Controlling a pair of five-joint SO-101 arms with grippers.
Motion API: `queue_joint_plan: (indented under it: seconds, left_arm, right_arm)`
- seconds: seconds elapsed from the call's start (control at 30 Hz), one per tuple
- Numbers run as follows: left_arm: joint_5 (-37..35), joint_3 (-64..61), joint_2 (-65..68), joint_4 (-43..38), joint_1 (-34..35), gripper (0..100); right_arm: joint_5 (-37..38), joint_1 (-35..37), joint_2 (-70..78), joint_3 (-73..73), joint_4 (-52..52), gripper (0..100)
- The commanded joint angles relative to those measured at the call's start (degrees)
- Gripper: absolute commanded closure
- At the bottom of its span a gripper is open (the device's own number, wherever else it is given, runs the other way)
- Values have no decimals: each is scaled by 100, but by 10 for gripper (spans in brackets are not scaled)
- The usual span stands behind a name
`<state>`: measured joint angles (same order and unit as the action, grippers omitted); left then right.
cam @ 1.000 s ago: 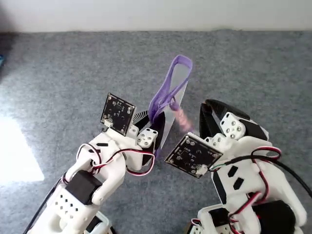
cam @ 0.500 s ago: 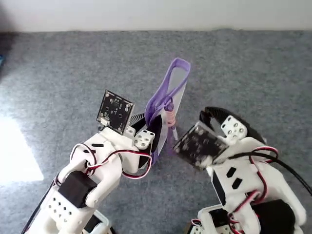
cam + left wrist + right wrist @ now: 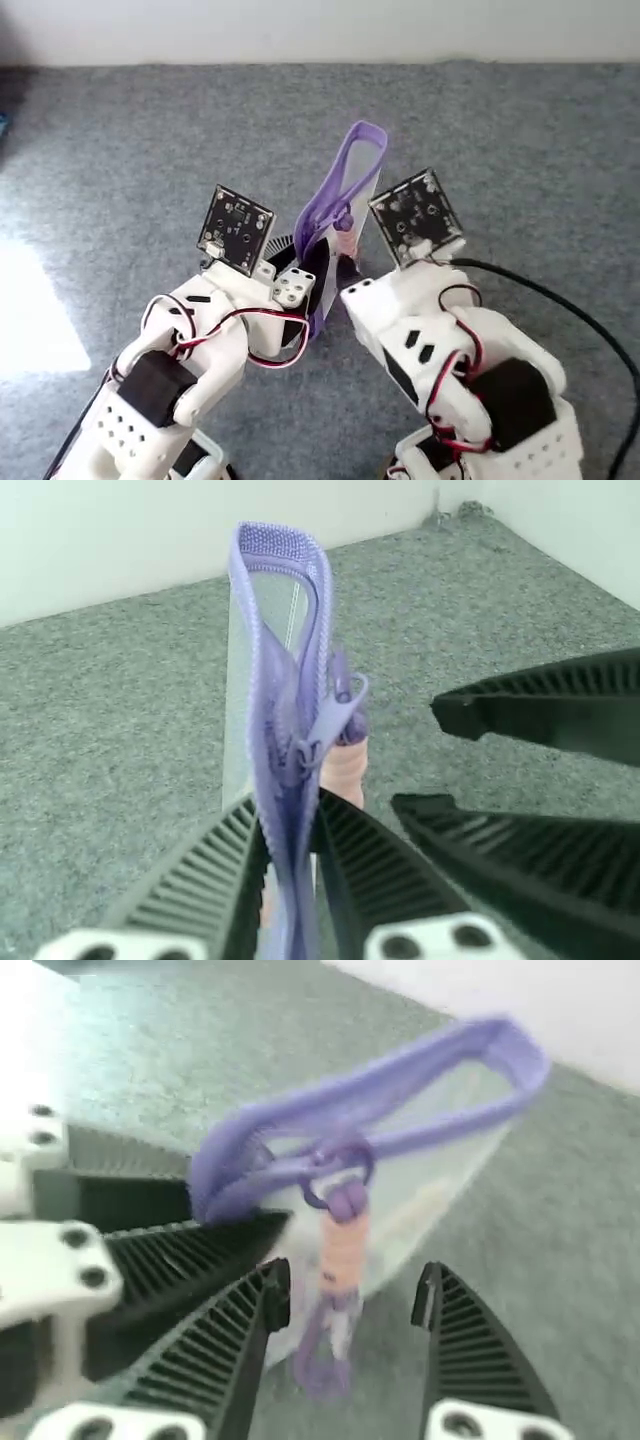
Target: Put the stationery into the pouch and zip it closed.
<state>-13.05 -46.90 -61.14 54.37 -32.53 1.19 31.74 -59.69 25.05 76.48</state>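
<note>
Evidently it's the zipping step: the left claw (image 3: 290,825) pinches the purple pouch (image 3: 345,190) by its zipper edge, holding it upright over the carpet (image 3: 150,130). The right claw (image 3: 350,1285) gapes around the dangling zipper pull (image 3: 340,1230); next it should clamp that and draw it along.

Left gripper (image 3: 288,818) clamped tight, right gripper (image 3: 352,1278) spread wide alongside

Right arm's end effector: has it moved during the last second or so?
Yes. In the high view, the right end effector swung left toward the left gripper, closing on the clear purple-zippered pouch.
</note>
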Motion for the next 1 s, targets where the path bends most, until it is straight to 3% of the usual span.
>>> queue_joint_plan:
  seconds: [0.0, 0.27, 0.87, 0.97]
  left_arm:
    - [62, 400, -105, -18, 26, 988]
    - [62, 664, -105, -18, 26, 988]
    - [62, 620, -105, 0, 9, 988]
    - [62, 611, -105, 0, -9, 988]
  right_arm:
    - [211, 154, 198, -62, -374, 800]
    - [844, -22, 207, 668, -1042, 801]
    - [862, -215, 215, 1609, -2492, 802]
    - [870, -215, 215, 1688, -2519, 847]
